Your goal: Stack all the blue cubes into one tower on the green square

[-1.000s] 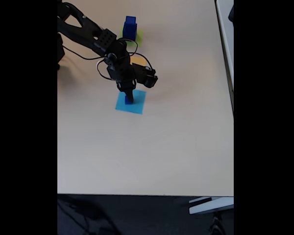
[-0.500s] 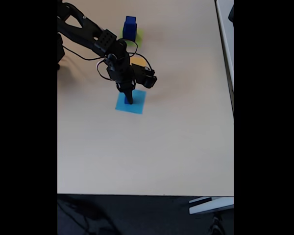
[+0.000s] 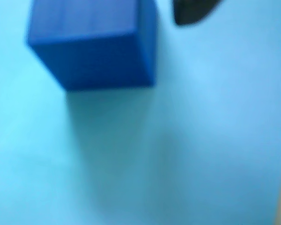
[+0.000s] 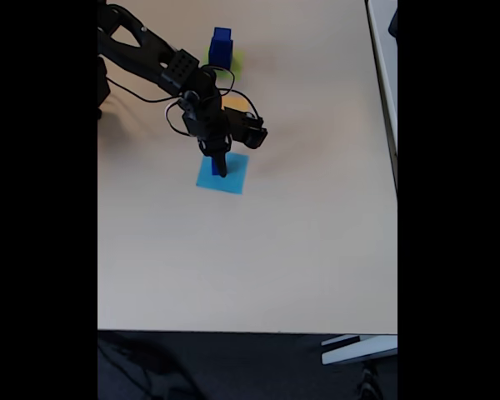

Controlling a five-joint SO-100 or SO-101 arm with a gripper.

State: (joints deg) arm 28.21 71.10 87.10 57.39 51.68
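Observation:
A dark blue cube point(image 3: 93, 44) rests on the flat light-blue square point(image 3: 187, 140), close up and blurred in the wrist view. One dark fingertip point(image 3: 192, 11) shows to its right, with a gap between it and the cube. In the fixed view my gripper point(image 4: 220, 169) points down onto the light-blue square point(image 4: 233, 179), and a sliver of that cube point(image 4: 213, 164) peeks out at its left. At the table's far side a short tower of blue cubes point(image 4: 221, 47) stands on the green square point(image 4: 237, 58).
The black arm point(image 4: 162, 67) reaches in from the top left, trailing looped cables. An orange square point(image 4: 237, 102) lies partly under the wrist. The table's right edge point(image 4: 396, 167) and front edge point(image 4: 250, 331) bound the beige tabletop.

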